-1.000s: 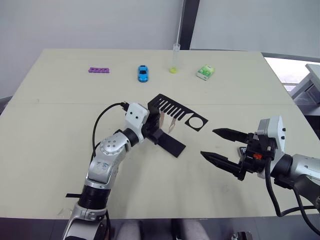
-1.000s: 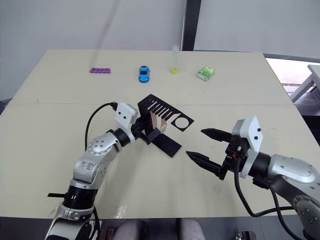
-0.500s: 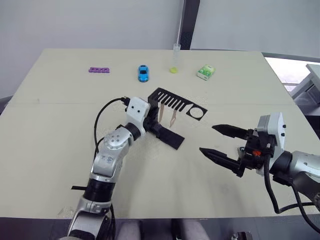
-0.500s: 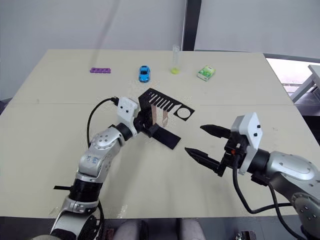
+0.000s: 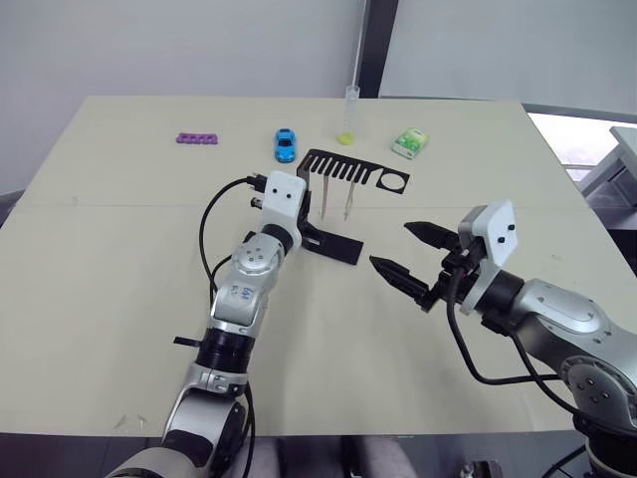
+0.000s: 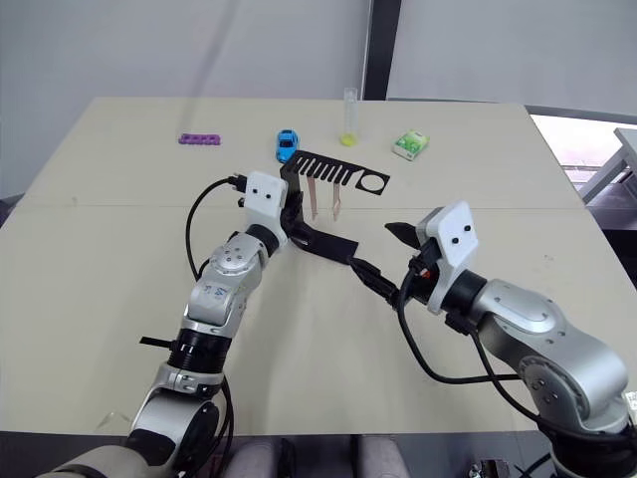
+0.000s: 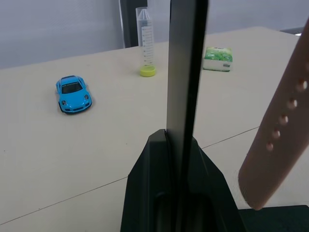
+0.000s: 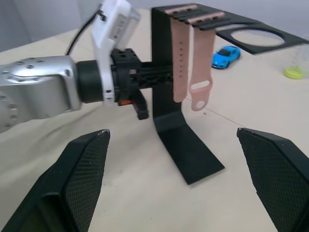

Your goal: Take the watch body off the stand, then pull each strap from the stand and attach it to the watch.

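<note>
the left tool (image 8: 137,99) is pinching the stand (image 5: 333,214) by its upright, seemingly to be steadying it so the straps (image 8: 190,65) can be pulled off without it tipping. the two straps are hanging side by side from the slotted arm, clear of the counter (image 5: 119,239), with the round hole at the arm's end sitting empty; i cannot make out the watch body anywhere. the right tool (image 5: 408,261) is hovering at about 4 o'clock from the stand, spread wide and pointing at the straps, probably lining up for a pull. at 12 o'clock a tube (image 5: 349,115) is standing upright with something yellow-green at its bottom.
</note>
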Action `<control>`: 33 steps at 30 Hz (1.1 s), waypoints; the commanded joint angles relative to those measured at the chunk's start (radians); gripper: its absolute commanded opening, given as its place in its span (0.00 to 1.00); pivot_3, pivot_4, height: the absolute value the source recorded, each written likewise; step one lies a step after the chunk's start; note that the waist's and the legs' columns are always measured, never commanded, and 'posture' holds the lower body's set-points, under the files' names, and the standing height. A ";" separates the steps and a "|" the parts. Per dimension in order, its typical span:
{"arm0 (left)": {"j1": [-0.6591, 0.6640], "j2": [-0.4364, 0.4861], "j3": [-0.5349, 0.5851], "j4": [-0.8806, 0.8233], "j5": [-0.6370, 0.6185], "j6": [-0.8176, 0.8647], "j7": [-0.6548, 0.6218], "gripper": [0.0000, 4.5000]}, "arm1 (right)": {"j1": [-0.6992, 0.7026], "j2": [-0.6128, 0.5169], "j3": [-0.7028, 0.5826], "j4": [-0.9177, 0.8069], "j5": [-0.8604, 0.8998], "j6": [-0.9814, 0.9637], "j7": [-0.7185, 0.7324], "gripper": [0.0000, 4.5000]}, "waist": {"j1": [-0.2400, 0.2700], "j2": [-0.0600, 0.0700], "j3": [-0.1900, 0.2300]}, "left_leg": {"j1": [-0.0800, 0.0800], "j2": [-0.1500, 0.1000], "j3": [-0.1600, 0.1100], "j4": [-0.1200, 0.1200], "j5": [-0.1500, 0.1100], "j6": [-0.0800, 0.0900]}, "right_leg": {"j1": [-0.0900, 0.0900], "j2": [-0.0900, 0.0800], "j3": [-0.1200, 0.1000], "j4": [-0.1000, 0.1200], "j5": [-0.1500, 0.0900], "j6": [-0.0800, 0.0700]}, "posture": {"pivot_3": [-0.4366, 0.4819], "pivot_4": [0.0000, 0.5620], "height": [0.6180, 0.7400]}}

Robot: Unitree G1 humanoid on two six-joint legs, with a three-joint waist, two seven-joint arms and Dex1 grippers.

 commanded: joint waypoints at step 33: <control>-0.001 -0.037 -0.013 -0.045 0.022 0.000 0.011 0.00 | -0.306 0.397 0.248 0.221 -0.497 -0.010 -0.206 0.01 | -0.003 0.000 0.000 | -0.012 -0.002 0.000 0.004 0.001 0.000 | -0.015 -0.002 -0.003 0.015 0.000 0.000 | 0.48 0.27 1.00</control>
